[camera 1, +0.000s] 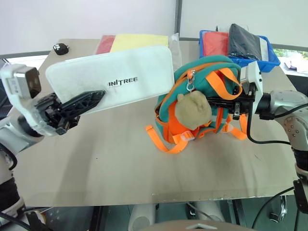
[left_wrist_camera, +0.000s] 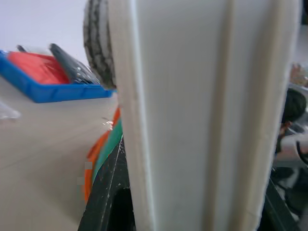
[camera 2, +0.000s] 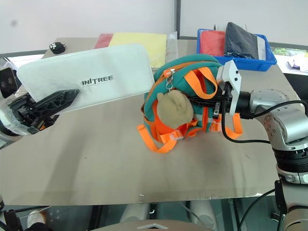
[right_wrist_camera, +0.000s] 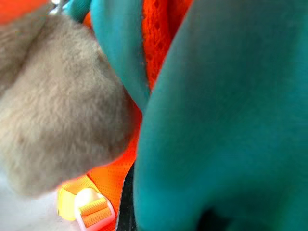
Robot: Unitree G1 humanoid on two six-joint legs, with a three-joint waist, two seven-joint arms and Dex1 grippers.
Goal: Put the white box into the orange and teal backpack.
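Note:
The white box (camera 1: 115, 79), with dark lettering on its face, hangs tilted above the table's left half. My left gripper (camera 1: 84, 102) is shut on its near left end, one black finger lying across the face. In the left wrist view the box (left_wrist_camera: 202, 115) stands edge-on right in front. The orange and teal backpack (camera 1: 207, 65) sits right of centre on the table, with its tan plush charm (camera 1: 192, 110) facing me. My right gripper (camera 1: 226, 102) reaches in from the right and is shut on the backpack's teal and orange fabric (right_wrist_camera: 226, 120). The box's right end almost touches the backpack's top.
A blue bin (camera 1: 269, 60) with red and dark items stands at the back right. A clear sleeve of yellow and red sheets (camera 1: 134, 41) lies at the back, behind the box. A small black object (camera 1: 61, 48) sits at the back left corner. Bare tabletop (camera 1: 110, 163) spreads in front.

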